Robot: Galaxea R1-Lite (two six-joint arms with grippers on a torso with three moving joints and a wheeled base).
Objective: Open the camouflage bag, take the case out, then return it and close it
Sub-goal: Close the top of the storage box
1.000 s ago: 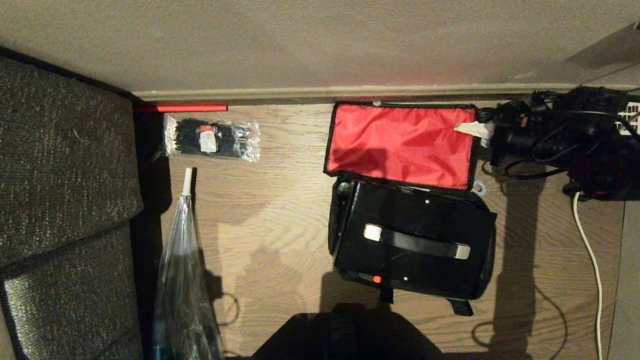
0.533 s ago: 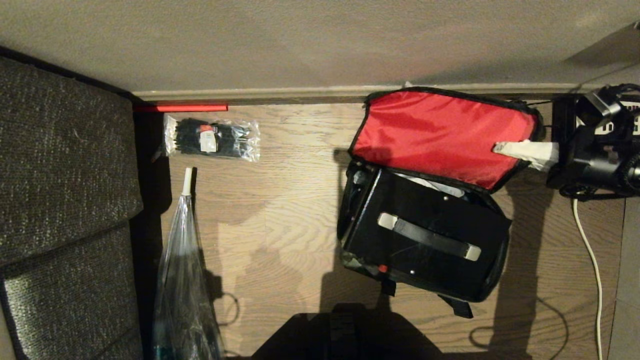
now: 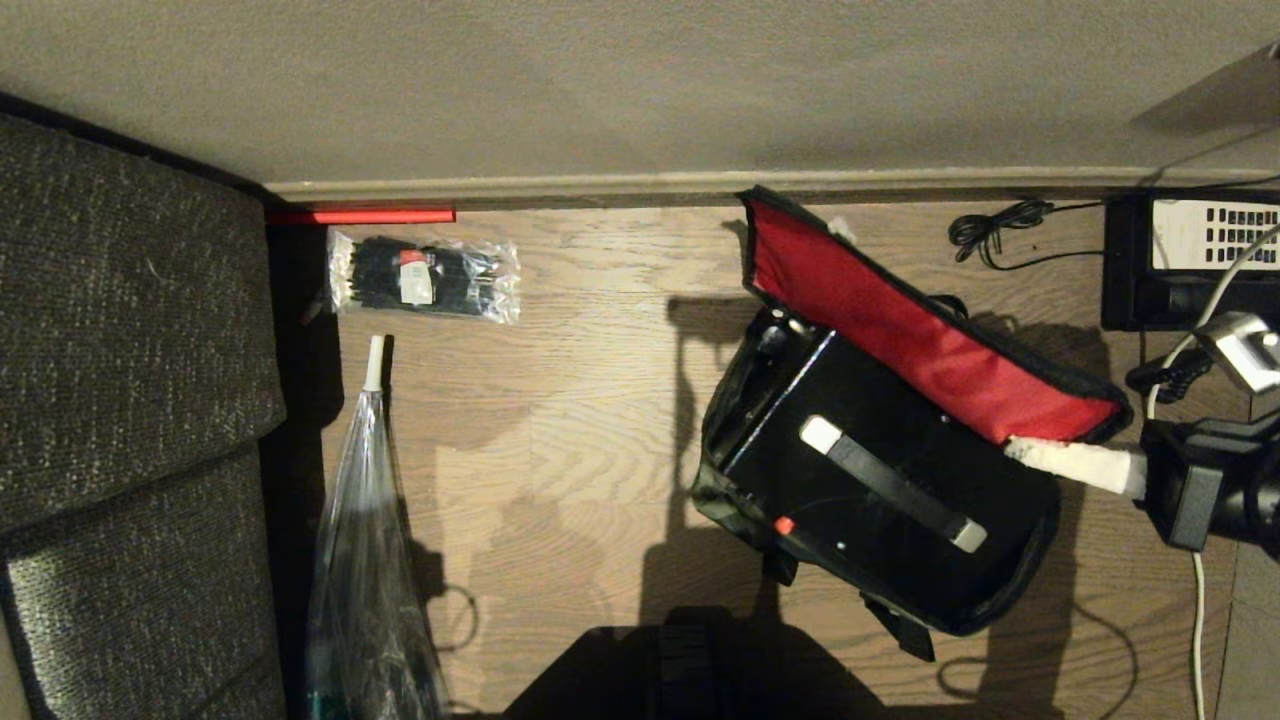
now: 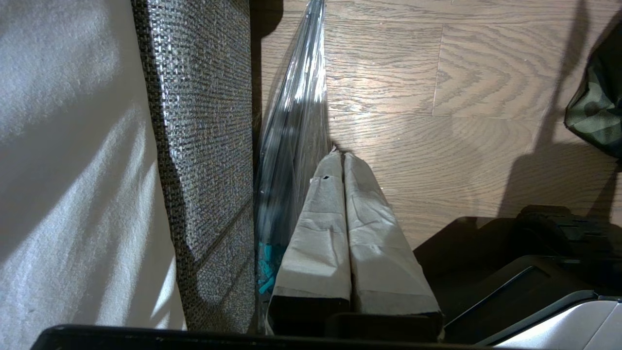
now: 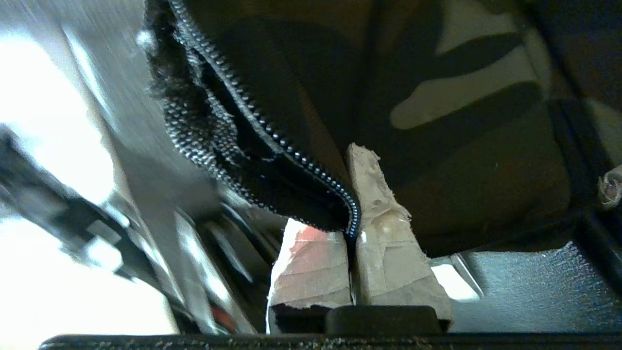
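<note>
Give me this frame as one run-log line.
stage: closing lid | right tool: shut on camouflage bag lid edge | case: inside bag | left tool: shut, parked by sofa

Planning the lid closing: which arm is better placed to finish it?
Right. Its end effector is shut on the red-lined lid edge of the camouflage fabric bag, over the black rectangular case. The left end effector hangs by the grey woven sofa.

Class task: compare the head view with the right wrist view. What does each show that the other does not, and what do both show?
Head only: black boxy case inside the bag, clear packet of black ties, wooden floor.
Right wrist only: the lid's black zipper teeth pinched between tape-wrapped fingers.
Both: green-brown camouflage bag, right gripper shut on its lid edge.
</note>
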